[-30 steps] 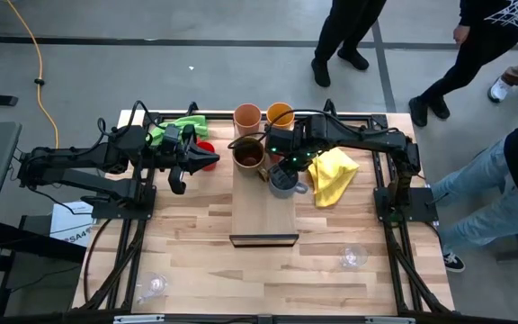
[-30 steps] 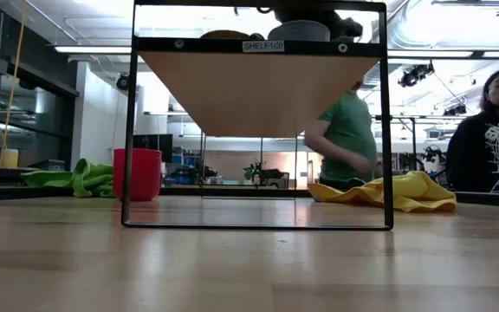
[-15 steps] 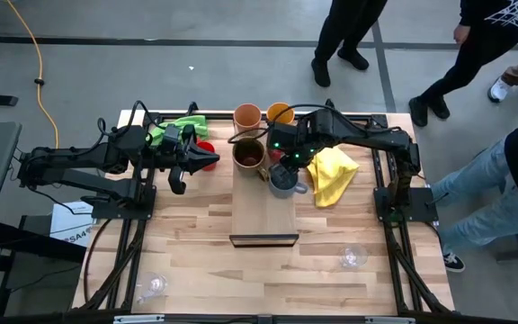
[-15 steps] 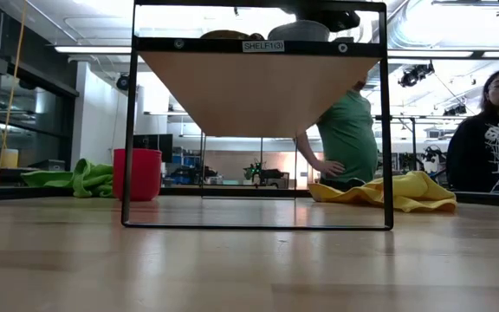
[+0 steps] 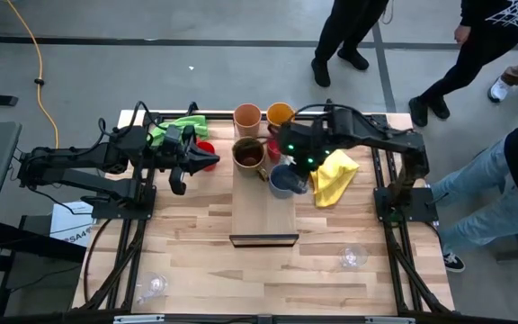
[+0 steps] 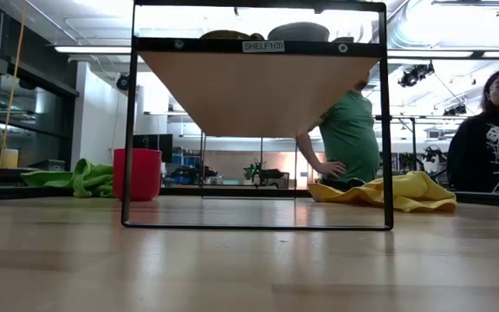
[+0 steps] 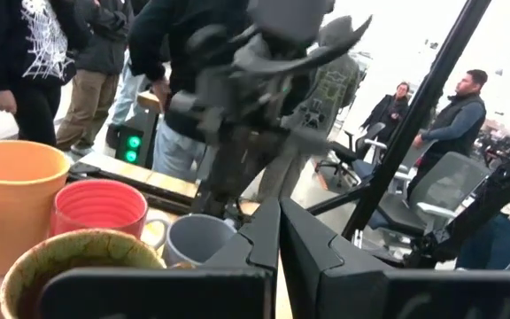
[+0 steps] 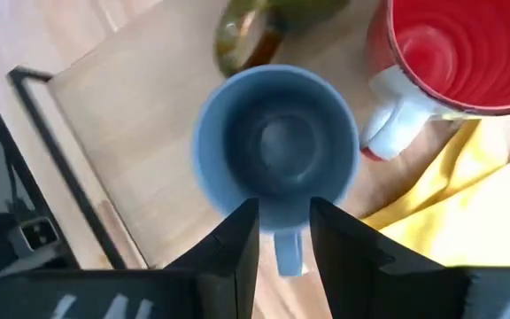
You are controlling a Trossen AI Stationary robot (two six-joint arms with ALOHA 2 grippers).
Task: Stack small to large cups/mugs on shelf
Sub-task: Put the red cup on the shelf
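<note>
Grey-blue mug (image 5: 283,181) and brown mug (image 5: 249,155) stand upright on the shelf (image 5: 263,216).

From my feed the table (image 5: 196,234) is pale wood with visible grain, sort of satin, and the shelf (image 5: 263,216) is smoother light wood on a thin dark metal frame (image 6: 128,130). The grey-blue mug (image 8: 277,146) looks glazed and smooth with a soft sheen, and the red mug (image 8: 463,53) is glossier, with fine ridges inside. The brown mug (image 7: 78,261) has a mottled, speckled glaze. Yellow cloth (image 5: 331,175) and green cloth (image 6: 68,178) are both soft, matt and crumpled. My fingers (image 8: 237,239) look like matt dark plastic.
</note>
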